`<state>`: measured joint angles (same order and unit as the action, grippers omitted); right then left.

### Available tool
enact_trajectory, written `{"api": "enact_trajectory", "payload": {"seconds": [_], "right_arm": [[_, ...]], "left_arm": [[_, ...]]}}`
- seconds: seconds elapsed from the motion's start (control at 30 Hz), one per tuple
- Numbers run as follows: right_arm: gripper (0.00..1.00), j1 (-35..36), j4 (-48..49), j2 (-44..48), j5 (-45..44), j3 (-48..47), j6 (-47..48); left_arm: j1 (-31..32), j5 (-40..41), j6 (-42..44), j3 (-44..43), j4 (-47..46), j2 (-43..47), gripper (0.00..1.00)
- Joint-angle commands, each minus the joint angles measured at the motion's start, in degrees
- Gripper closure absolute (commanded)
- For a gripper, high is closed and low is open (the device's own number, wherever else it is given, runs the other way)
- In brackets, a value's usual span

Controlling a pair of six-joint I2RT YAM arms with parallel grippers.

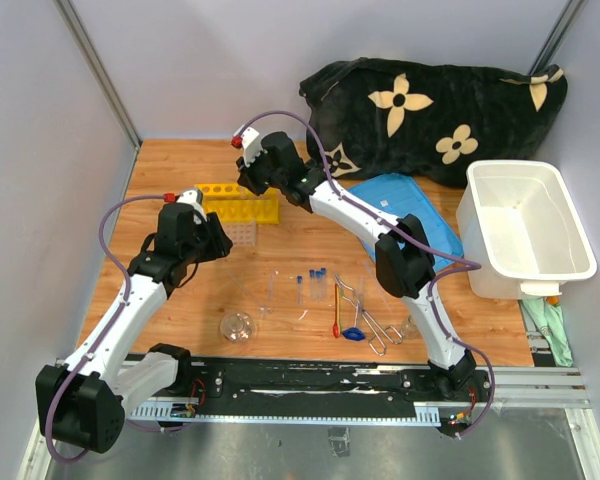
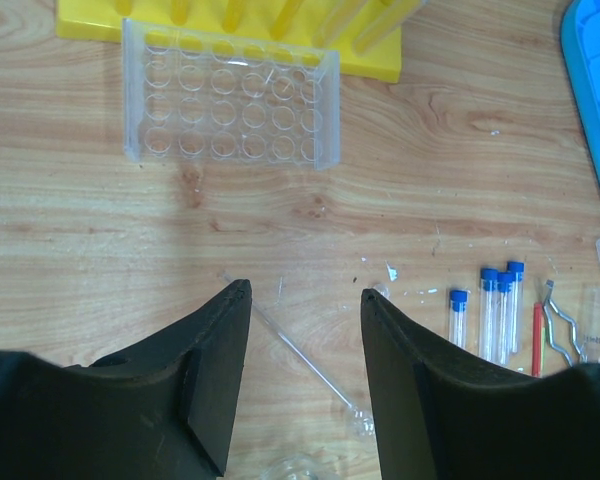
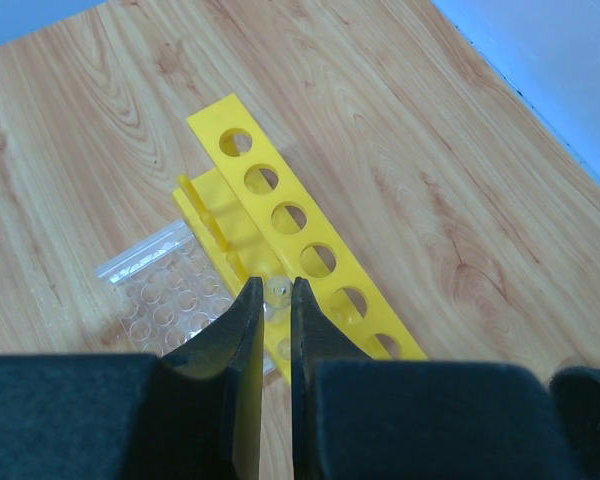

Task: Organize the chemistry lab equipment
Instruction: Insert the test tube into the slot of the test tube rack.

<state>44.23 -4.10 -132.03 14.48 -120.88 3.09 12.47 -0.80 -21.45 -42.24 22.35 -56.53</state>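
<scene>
Misalignment is your risk: your right gripper [image 3: 276, 284] pinches a clear tube [image 3: 275, 291] over the rack [image 3: 302, 238], seemingly off any hole, so lowering could jam glass against plastic. Your left gripper [image 2: 305, 292] hangs parted, empty, above the table [image 2: 80, 230].

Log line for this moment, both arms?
left jaws: open, empty, over table | right jaws: shut on clear tube above yellow rack | blue-capped tubes: on table
</scene>
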Motion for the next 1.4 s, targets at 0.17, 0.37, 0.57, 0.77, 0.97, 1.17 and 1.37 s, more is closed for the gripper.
{"api": "enact_trajectory", "payload": {"seconds": [0.17,0.37,0.57,0.77,0.97,1.17,1.37], "right_arm": [[0.99,0.2,1.1,0.1,2.0,-0.2,-0.5],[1.0,0.4,0.8,-0.7,2.3,-0.5,-0.6],[0.99,0.5,0.5,-1.8,2.9,-1.1,-1.1],[0.99,0.5,0.3,-2.6,3.1,-1.4,-1.2],[0.99,0.6,0.4,-3.3,3.6,-1.8,-1.5],[1.0,0.6,0.8,-2.9,3.7,-2.1,-1.6],[0.99,0.8,1.1,-4.2,4.1,-3.1,-1.4]], "left_arm": [[-0.5,-0.7,0.4,1.0,-2.0,-0.5,0.48],[-0.5,-0.7,0.6,1.0,-2.1,-0.7,0.48],[-0.5,-0.5,0.5,1.2,-2.1,-0.6,0.48],[-0.6,-0.4,0.7,1.3,-2.2,-0.8,0.48],[-0.5,-0.3,0.7,1.3,-2.3,-0.9,0.48],[-0.5,-0.5,0.8,1.4,-2.5,-1.2,0.48],[-0.5,-0.4,0.9,1.4,-2.4,-0.9,0.48]]}}
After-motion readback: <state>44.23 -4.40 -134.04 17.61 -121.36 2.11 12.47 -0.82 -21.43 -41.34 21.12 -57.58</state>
